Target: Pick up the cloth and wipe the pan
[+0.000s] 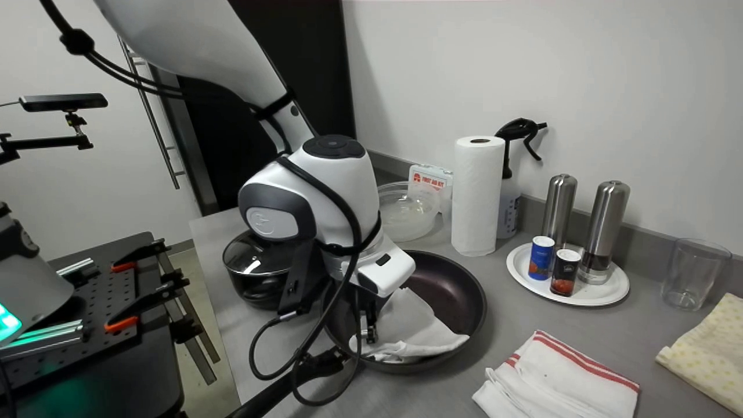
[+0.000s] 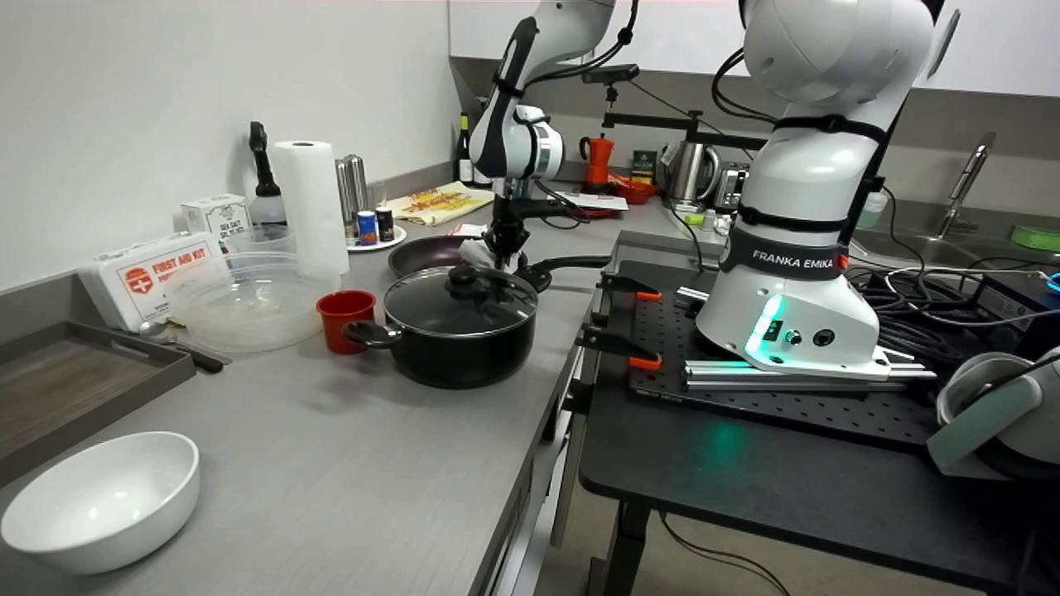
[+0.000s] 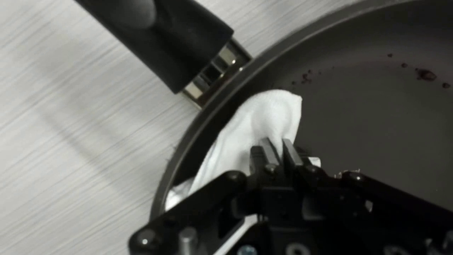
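In an exterior view, a lidded pot (image 1: 255,273) is noted at left, beside the pan (image 1: 453,284); no part in the task is assigned to it. Next rightward, the gripper (image 3: 277,143) is positioned inside the pan and is closed on a fold of the plain white cloth (image 1: 415,322), which is seen pinched in the wrist view. The cloth is laid partly bunched in the pan, on the side where the handle (image 3: 166,39) is joined. To the right of it, dark specks (image 3: 426,74) are left uncovered in the wrist view.

Pickup is judged complete and wiping in hand; whether a stroke is under way cannot be told. For the next move, the cloth should be pressed down lightly and swept across to the specks without losing the pinch. At far right, the red-striped cloth (image 1: 572,383) and the yellowish towel (image 1: 711,351) are to be left alone.
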{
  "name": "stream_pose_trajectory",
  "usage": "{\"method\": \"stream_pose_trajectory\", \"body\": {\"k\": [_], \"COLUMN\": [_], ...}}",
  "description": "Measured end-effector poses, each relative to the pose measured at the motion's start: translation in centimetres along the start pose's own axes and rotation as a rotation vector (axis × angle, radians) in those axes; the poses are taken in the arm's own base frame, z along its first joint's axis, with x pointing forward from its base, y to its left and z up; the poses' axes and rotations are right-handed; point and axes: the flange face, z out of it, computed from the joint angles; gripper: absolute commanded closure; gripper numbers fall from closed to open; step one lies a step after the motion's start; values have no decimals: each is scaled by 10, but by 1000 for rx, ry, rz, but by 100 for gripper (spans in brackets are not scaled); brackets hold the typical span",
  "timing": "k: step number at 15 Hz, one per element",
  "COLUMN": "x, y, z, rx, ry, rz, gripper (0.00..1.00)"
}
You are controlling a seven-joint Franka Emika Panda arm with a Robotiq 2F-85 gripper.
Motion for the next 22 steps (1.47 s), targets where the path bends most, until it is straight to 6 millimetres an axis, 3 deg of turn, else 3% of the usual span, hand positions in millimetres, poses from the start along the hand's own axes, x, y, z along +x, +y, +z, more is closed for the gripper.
{"method": "stream_pose_trajectory", "body": {"k": [7, 13, 17, 22], "x": [-1, -3, -1, -5], "y": [-16, -21, 2, 66], "z": [-24, -65, -88, -112], "rx": [6, 10, 15, 61], "ry": [-7, 0, 5, 17], "rz": [-49, -66, -26, 86], "gripper": [98, 98, 98, 98]}}
